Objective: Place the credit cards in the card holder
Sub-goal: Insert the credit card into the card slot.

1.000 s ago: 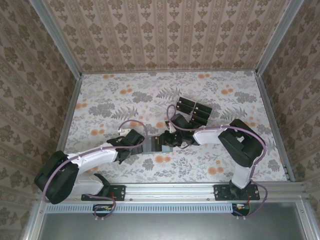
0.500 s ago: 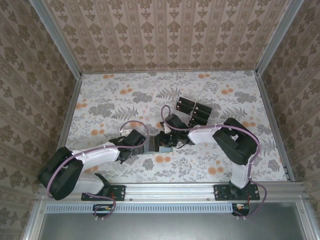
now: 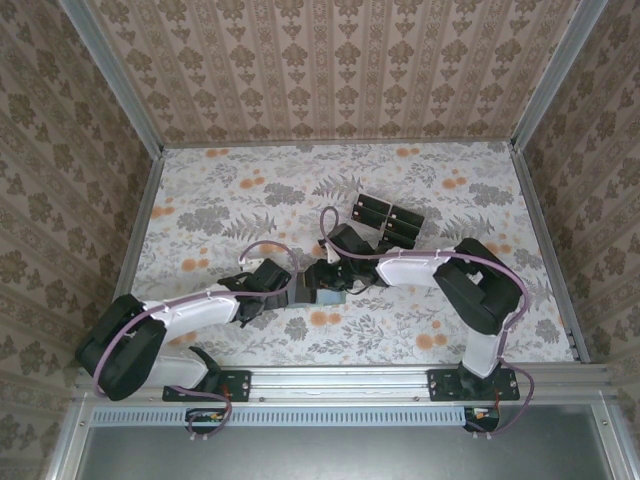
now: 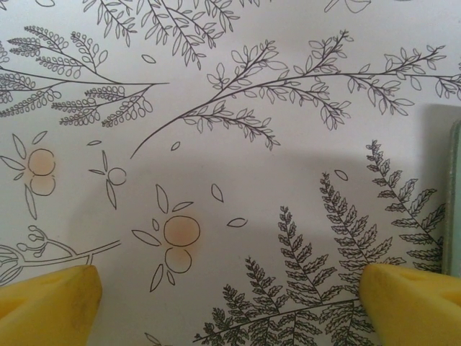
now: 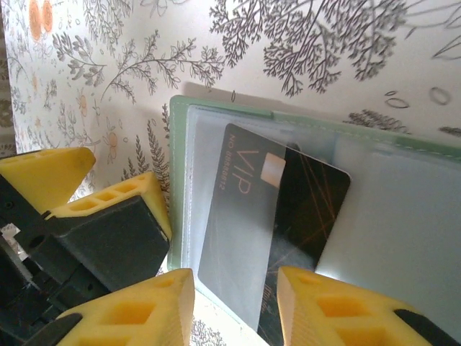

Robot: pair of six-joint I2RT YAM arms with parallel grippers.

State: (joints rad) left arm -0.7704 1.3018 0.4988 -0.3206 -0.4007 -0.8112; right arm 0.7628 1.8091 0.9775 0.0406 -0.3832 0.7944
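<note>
On my feed the card holder (image 5: 175, 194) has a matt grey-green skin, soft-looking like faux leather, with clear, shiny plastic pockets inside. The credit card (image 5: 245, 231) lying in it is glossy dark plastic with metallic lettering. The fingers (image 5: 137, 317) of the right gripper (image 5: 234, 285) are matt yellow plastic, moulded with ribs. The table (image 4: 216, 108) looks smooth and matt, a printed sheet; paper or vinyl, I can't tell. The rail (image 3: 340, 381) along its near edge is brushed metal.

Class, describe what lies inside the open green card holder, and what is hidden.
Inside the card holder lies one black credit card marked VIP, tilted, partly under clear plastic. The right gripper hides its near end; any cards beneath it cannot be seen.
</note>
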